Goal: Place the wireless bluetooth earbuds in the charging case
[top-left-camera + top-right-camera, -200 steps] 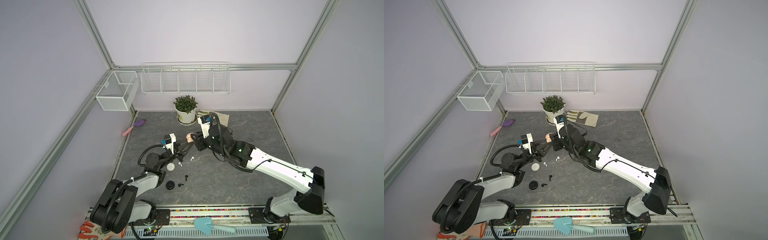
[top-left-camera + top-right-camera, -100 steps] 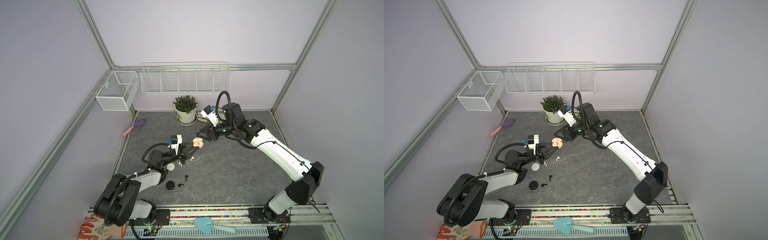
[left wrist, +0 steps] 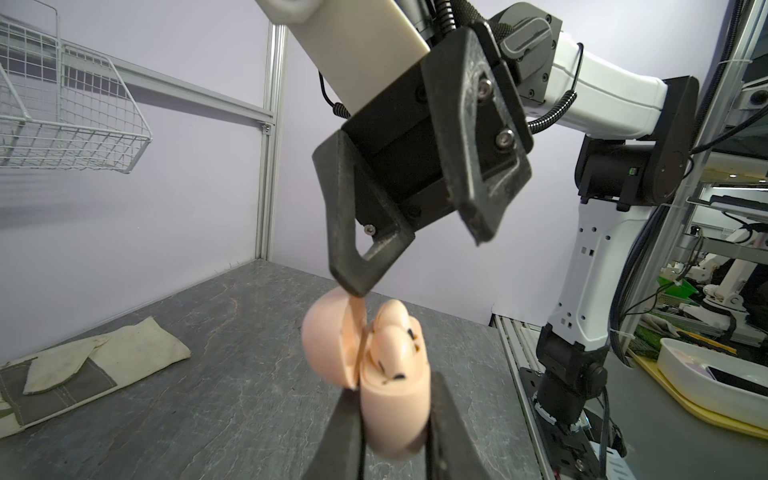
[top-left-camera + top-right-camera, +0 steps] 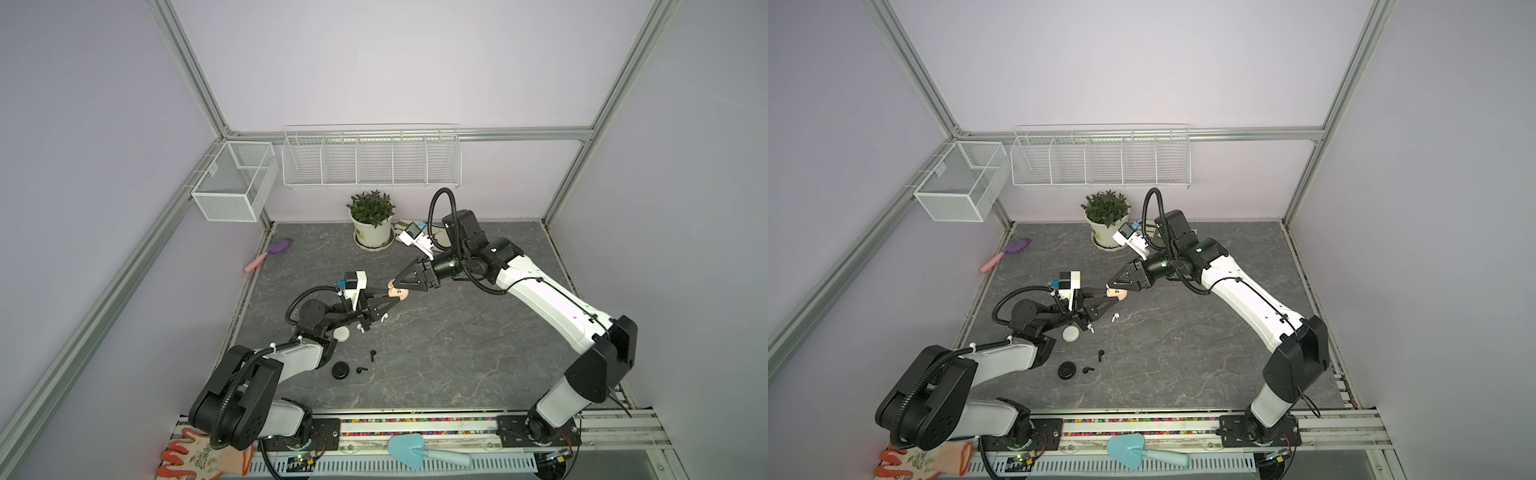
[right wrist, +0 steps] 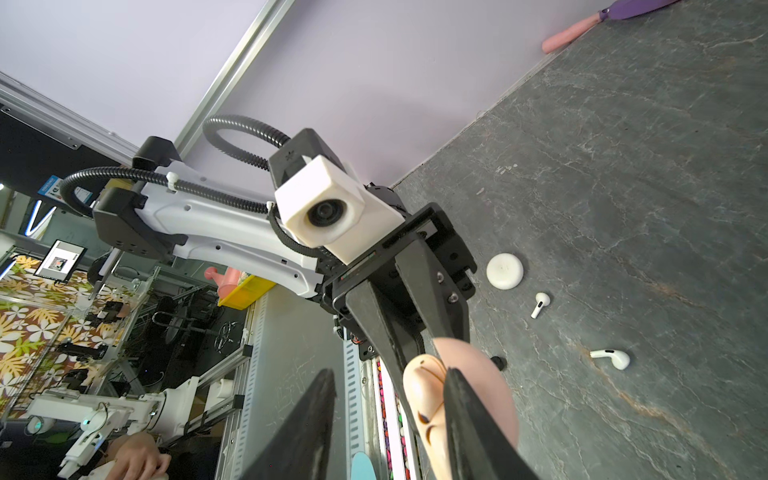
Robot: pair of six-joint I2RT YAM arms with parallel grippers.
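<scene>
Open peach charging case (image 3: pixel 390 415) aloft — white earbuds (image 5: pixel 540 304), black earbuds (image 4: pixel 372 354) loose (tabletop (image 4: pixel 457 353)).

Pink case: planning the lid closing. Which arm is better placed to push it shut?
Likely right: left gripper clamps the pink case; right gripper is open, one finger at the lid.

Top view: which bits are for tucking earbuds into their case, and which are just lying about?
Job: peach case, white earbuds, black earbuds, white case, black case.
Lying about: potted plant, purple trowel, blue trowel, beige glove, orange glove, wire baskets.
</scene>
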